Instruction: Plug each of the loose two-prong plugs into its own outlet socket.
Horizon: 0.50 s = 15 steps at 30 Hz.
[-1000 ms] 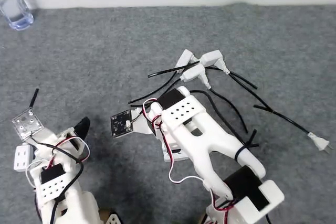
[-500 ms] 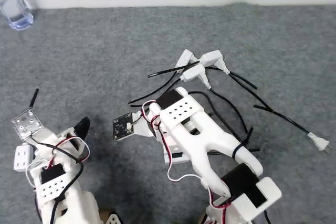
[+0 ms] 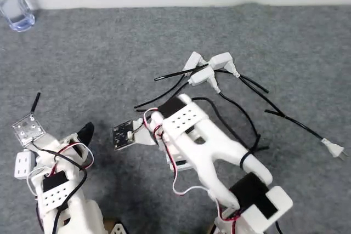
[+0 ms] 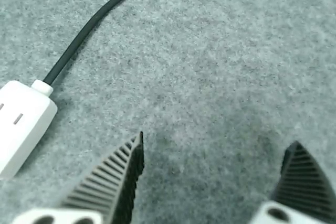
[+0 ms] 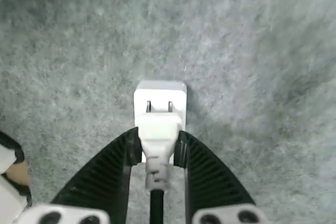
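Right gripper [image 5: 157, 139]: fingers clamped on a white two-prong plug [image 5: 157, 127] with a black cord. Its prongs sit at the slots of a small white outlet socket block [image 5: 160, 97] on the grey felt worktop [image 5: 262, 51]; depth unclear. Left gripper [image 4: 217, 142]: fingers spread wide over the felt, near a second white socket [image 4: 21, 121]. A loose white plug [image 3: 333, 148] lies well apart, far right.

Bright, even overhead light, soft faint shadows
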Tool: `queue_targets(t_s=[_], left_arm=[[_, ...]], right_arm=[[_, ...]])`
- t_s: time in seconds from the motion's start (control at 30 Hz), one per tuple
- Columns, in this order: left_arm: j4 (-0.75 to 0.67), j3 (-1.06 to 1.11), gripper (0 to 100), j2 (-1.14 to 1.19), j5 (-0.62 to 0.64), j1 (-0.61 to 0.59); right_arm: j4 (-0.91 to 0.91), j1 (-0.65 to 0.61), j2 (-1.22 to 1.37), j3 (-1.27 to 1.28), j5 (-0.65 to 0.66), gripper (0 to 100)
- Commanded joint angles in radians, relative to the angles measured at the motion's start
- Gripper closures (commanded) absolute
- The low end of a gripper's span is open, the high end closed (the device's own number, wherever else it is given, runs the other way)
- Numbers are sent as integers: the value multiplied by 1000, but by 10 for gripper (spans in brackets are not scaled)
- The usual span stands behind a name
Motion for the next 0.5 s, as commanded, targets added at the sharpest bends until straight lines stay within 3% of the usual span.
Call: queue_targets(t_s=[0.0,0.47], left_arm=[[-23,-5,608,-14,-9,-6],[-23,-5,608,-14,-9,-6]], right_arm=[[-67,-62,102,23,-25,991],[-15,-5,143,28,-18,991]])
